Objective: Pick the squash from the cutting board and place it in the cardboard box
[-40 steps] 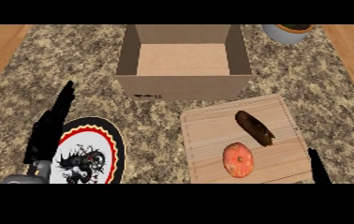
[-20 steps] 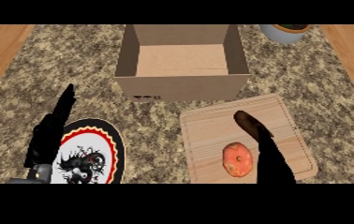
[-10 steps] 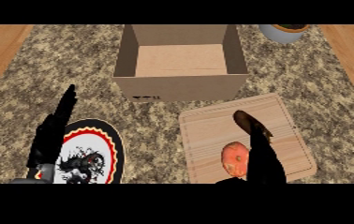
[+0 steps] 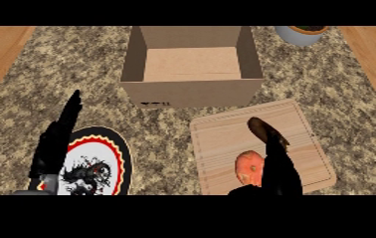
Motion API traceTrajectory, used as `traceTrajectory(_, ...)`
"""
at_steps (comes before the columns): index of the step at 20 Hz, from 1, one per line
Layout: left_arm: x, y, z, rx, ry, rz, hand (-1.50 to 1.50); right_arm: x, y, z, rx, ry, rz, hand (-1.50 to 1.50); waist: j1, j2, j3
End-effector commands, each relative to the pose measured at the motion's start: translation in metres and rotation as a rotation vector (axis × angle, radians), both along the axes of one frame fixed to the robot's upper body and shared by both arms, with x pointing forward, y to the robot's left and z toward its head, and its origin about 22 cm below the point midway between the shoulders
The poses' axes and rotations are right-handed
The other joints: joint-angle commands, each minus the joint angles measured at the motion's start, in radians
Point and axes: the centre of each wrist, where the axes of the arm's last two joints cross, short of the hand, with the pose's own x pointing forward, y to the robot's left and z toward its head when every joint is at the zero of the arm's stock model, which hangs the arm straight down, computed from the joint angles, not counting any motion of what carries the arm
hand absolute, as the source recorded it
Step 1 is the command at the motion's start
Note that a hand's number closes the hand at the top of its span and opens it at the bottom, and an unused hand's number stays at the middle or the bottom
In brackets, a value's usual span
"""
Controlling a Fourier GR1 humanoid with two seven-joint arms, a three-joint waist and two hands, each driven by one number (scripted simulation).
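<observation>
Head view. The squash (image 4: 257, 126), a dark brown elongated body, lies on the cutting board (image 4: 220, 137), toward the board's centre and slightly to 1 o'clock. Its far end shows; its near end is hidden beneath the right robot hand (image 4: 277, 162), which enters from 6 o'clock and lies along the squash with straight fingers, not visibly curled round it (so nothing appears to be held). An orange, rounded item (image 4: 248, 168), just beside this hand at its 9 o'clock, sits near the board's 6 o'clock edge.

The cardboard box (image 4: 192, 93) stands open-topped at 11 o'clock from the squash, its near wall close to the board's far edge. A patterned plate (image 4: 103, 137) lies at 8 o'clock on the worktop (image 4: 316, 77), and the left robot hand (image 4: 57, 141) rests open over the plate's left rim, fingers pointing to 12 o'clock. A grey pot (image 4: 300, 35) sits at 1 o'clock, well apart.

Step in hand, as judged: the reach and approach for the pick. The next move calls for the fingers to close round the squash without catching the orange item, then a lift high enough to pass the box's near wall.
</observation>
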Motion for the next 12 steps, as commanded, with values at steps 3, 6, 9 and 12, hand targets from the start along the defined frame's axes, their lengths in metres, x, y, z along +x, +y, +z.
traceTrajectory(3,0.005,-0.005,0.003,0.007,-0.019,0.003,0.00,0.015,0.012,-0.007,-0.003,0.056,-0.084,-1.50,0.002,0.000,0.000)
traceTrajectory(6,0.001,-0.005,0.020,0.004,-0.019,0.006,0.00,0.005,0.006,-0.019,0.010,0.062,-0.080,-1.50,0.001,0.000,0.000)
traceTrajectory(9,0.012,0.012,0.008,-0.006,-0.007,0.001,0.00,0.009,-0.005,-0.020,-0.003,0.079,-0.068,-1.50,-0.002,0.000,0.000)
traceTrajectory(12,0.004,0.011,-0.007,0.002,0.003,0.004,0.00,0.012,-0.006,-0.031,-0.007,0.104,-0.060,-1.50,-0.001,0.001,0.000)
